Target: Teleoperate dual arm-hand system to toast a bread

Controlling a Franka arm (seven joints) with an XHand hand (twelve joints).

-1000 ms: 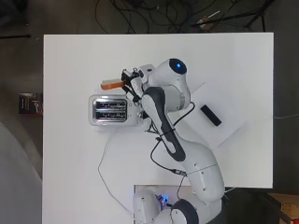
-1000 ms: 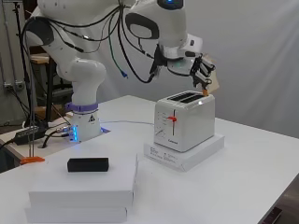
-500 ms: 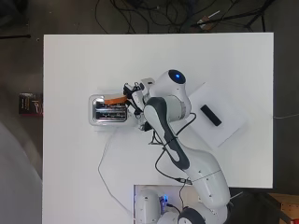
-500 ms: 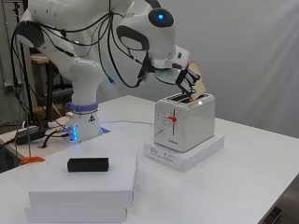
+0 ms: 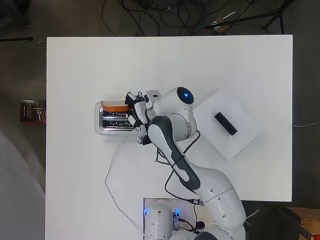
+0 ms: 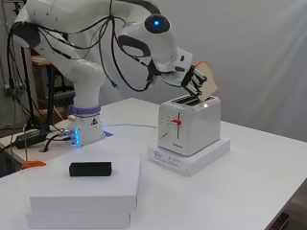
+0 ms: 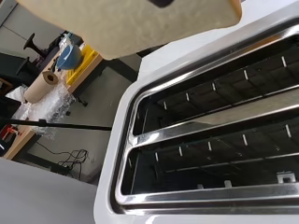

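robot hand [image 6: 192,80]: fingers pinched round bread slice [image 6: 207,81]
bread slice: tilted, just above toaster [image 6: 189,125], over its far slot
toaster: on flat white box [image 6: 189,158], on surface [image 5: 80,75]
wrist view only: both toaster slots empty, bread slice [image 7: 131,23] above rim
overhead only: slice edge over toaster's far side

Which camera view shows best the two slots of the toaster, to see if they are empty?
The wrist view: it looks straight into both slots, which are empty, with the bread above. The overhead view shows the toaster top small. The side view shows only the slot edges.
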